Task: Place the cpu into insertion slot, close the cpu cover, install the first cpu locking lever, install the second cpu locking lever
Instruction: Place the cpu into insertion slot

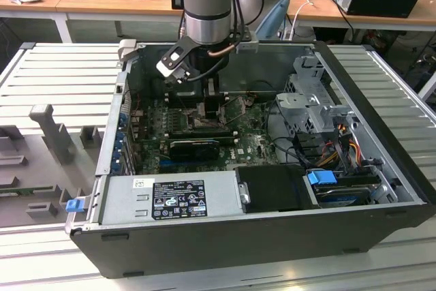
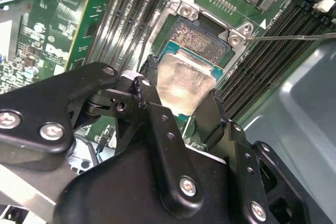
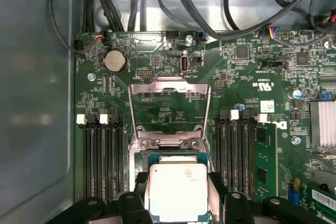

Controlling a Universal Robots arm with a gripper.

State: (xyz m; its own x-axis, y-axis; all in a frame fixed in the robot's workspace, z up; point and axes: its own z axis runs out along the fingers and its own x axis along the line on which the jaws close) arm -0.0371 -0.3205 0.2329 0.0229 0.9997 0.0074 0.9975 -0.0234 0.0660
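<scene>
My gripper (image 2: 181, 82) is shut on the cpu (image 2: 185, 77), a flat square chip with a dull silver top pinched between the two black fingers (image 2: 152, 85). The chip hangs low over the insertion slot (image 2: 202, 38), whose tan contact field shows just past the chip's edge. In the first wrist view the gripper (image 3: 177, 182) holds the cpu (image 3: 176, 192) just short of the silver cpu cover (image 3: 170, 103), which stands swung open beyond the socket. A thin metal lever (image 2: 294, 36) sticks out from one socket corner. In the exterior view the gripper (image 1: 204, 103) is down inside the computer case.
Black memory slots (image 3: 102, 156) flank the socket on both sides, with one green module (image 3: 265, 156) seated. A coin battery (image 3: 114, 61) and black cables (image 3: 210, 19) lie beyond the cover. The power supply (image 1: 170, 199) and drive cage (image 1: 306, 107) crowd the case.
</scene>
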